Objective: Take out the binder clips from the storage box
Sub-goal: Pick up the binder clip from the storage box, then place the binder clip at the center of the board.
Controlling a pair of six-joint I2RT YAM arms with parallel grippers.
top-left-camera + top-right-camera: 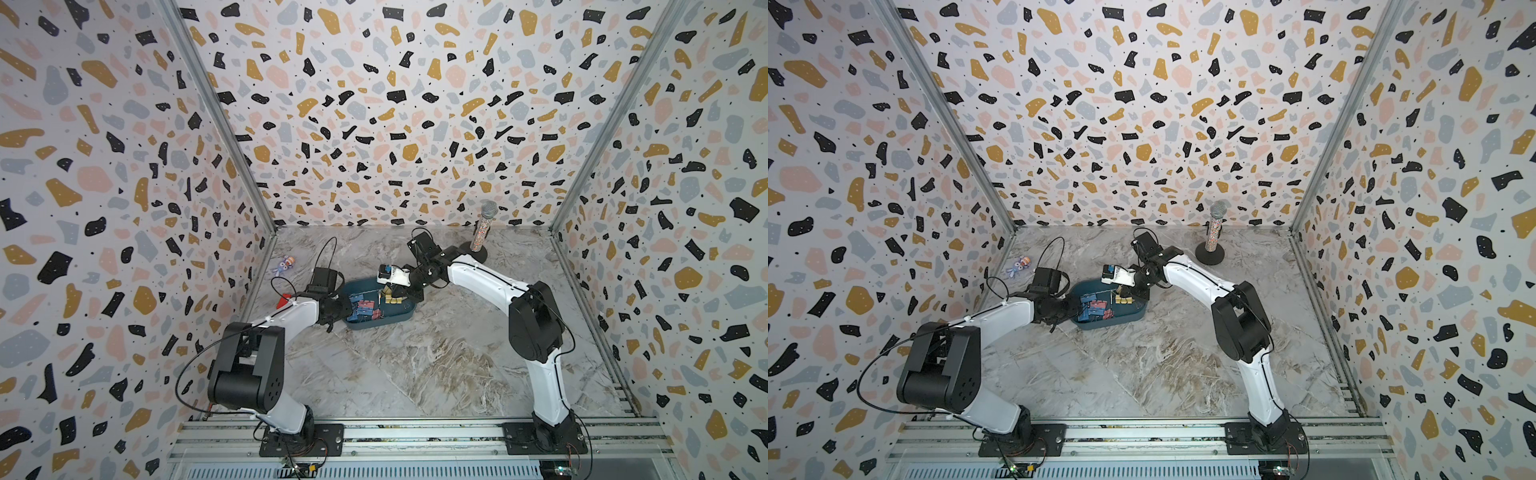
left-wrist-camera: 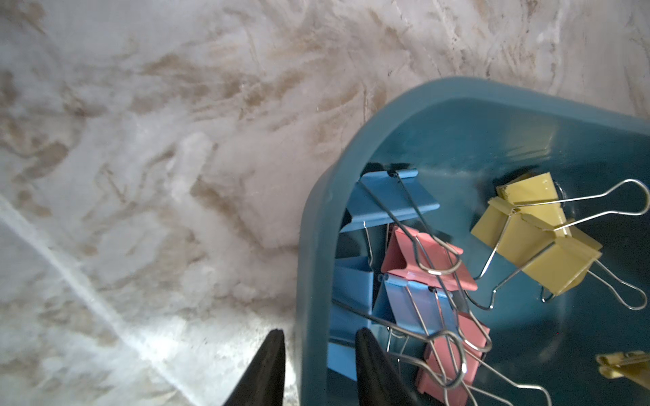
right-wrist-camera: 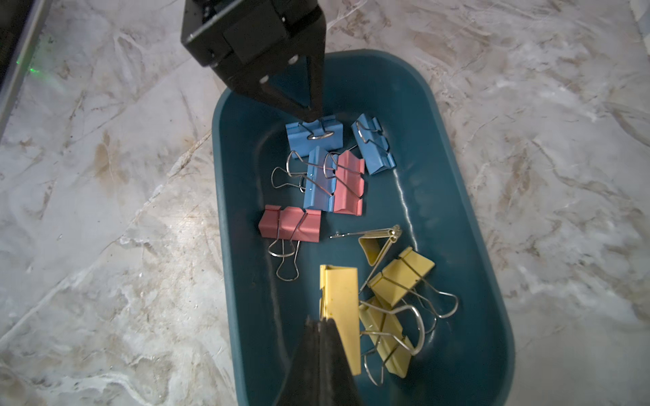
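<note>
The storage box (image 1: 386,324) (image 1: 1121,325) (image 3: 225,246) is a teal tub in the middle of the marble floor. It holds several binder clips: blue and pink ones (image 3: 330,182) (image 2: 422,260) (image 1: 361,309) at one end, yellow ones (image 3: 401,277) (image 2: 534,239) at the other. My left gripper (image 2: 318,332) (image 1: 340,309) (image 3: 309,114) straddles the box's end wall (image 2: 309,246), one finger outside and one inside, partly open. My right gripper (image 3: 322,321) (image 1: 386,291) (image 1: 1119,293) is shut on a yellow binder clip (image 3: 339,298), which hangs well above the box floor.
A purple toy figure (image 1: 284,266) (image 1: 1017,266) lies by the left wall. A red block (image 1: 284,300) sits beside my left arm. A glittery microphone on a black stand (image 1: 484,228) (image 1: 1214,232) stands at the back right. Patterned walls close in three sides.
</note>
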